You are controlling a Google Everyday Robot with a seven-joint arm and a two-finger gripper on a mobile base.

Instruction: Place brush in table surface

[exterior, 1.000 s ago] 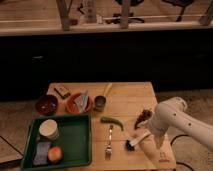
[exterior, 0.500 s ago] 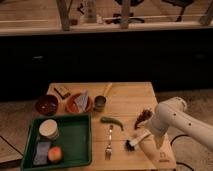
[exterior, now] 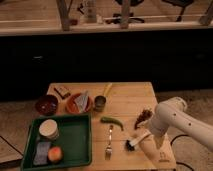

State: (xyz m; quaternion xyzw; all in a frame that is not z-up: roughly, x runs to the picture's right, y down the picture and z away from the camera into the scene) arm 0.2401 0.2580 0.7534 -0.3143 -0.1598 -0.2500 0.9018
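Brush (exterior: pixel 136 142) lies flat on the desk (exterior: pixel 131 96) — the pale plank top — toward the desk's 5 o'clock corner, its dark bristle head pointing to 8 o'clock and its cream handle running up toward 2 o'clock. The tool (exterior: pixel 152 138) sits at the handle end, just beside or touching the handle; the white arm (exterior: pixel 176 122) covers it there, so whether it is spread or closed on the handle cannot be told.

At 9 o'clock of the bristles, near them, a silver fork (exterior: pixel 109 141) lies with its tines toward the front edge. At 11 o'clock of the brush lies a green pepper (exterior: pixel 112 121), and at 12 o'clock — close to the arm's bend — a dark reddish clump (exterior: pixel 143 117).

A green tray (exterior: pixel 80 145) takes the desk's 7 o'clock corner, holding a pale round cup (exterior: pixel 48 129), a bluish sponge (exterior: pixel 42 152) and an orange-red fruit (exterior: pixel 55 154). Behind the tray stand a dark red bowl (exterior: pixel 46 104), an orange bowl (exterior: pixel 78 102) with something pale in it, and a small metal can (exterior: pixel 100 103). A small dark block (exterior: pixel 62 91) lies at the desk's 10 o'clock corner.
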